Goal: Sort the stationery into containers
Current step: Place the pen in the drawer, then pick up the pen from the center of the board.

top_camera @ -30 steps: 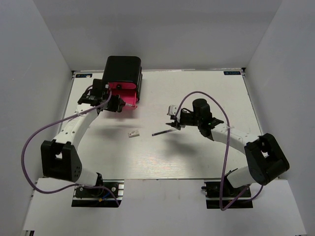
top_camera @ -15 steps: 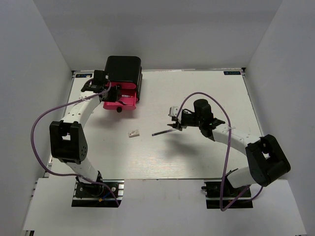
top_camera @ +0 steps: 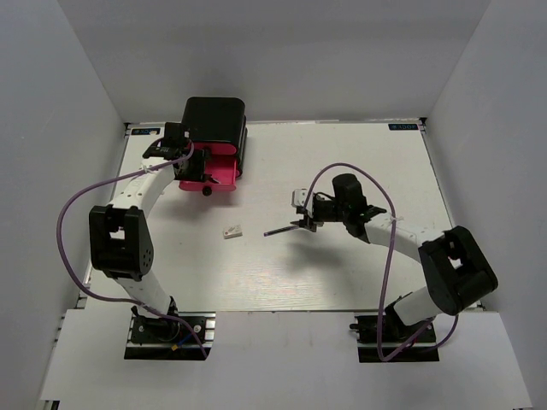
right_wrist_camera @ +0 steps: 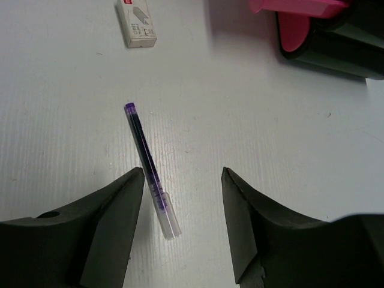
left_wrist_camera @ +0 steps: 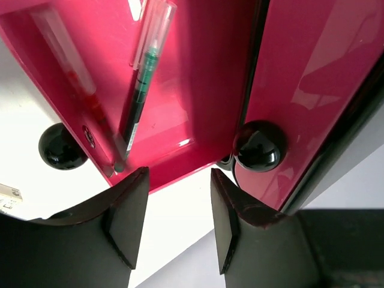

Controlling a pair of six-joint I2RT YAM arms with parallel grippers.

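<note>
Pens first: a thin green pen (left_wrist_camera: pixel 137 102) lies inside the pulled-out pink drawer (left_wrist_camera: pixel 198 90), slanted, its tip near the front wall. Its reddish reflection shows beside it, in the drawer's shiny front wall. That drawer belongs to the black chest (top_camera: pixel 214 120) at the far L of the table (top_camera: pixel 342 154), and its black round knob (left_wrist_camera: pixel 60 146) sticks out at the front. Next to it in the L wrist view is the pink front of another drawer, pushed in, w/ its own black knob (left_wrist_camera: pixel 258 147). The left gripper (left_wrist_camera: pixel 178 180) hangs right over the front edge of the open drawer. Its 2 fingers are spread apart w/ nothing btw them; they touch no pen. On the R side, the dark blue pen (right_wrist_camera: pixel 146 153) lies flat on the table, slanted, w/ a clear end toward the arm and a purple-blue end away from it. The right gripper (right_wrist_camera: pixel 182 180) hovers above that pen, fingers spread wide. The pen sits close under one finger, not in the middle of the gap, and is not pinched. A small white box of staples (right_wrist_camera: pixel 137 24) w/ a bit of red print lies on the table, apart from the blue pen, btw the pen and the chest. From the top view the blue pen and staple box are near the table's middle, well apart from the chest.
</note>
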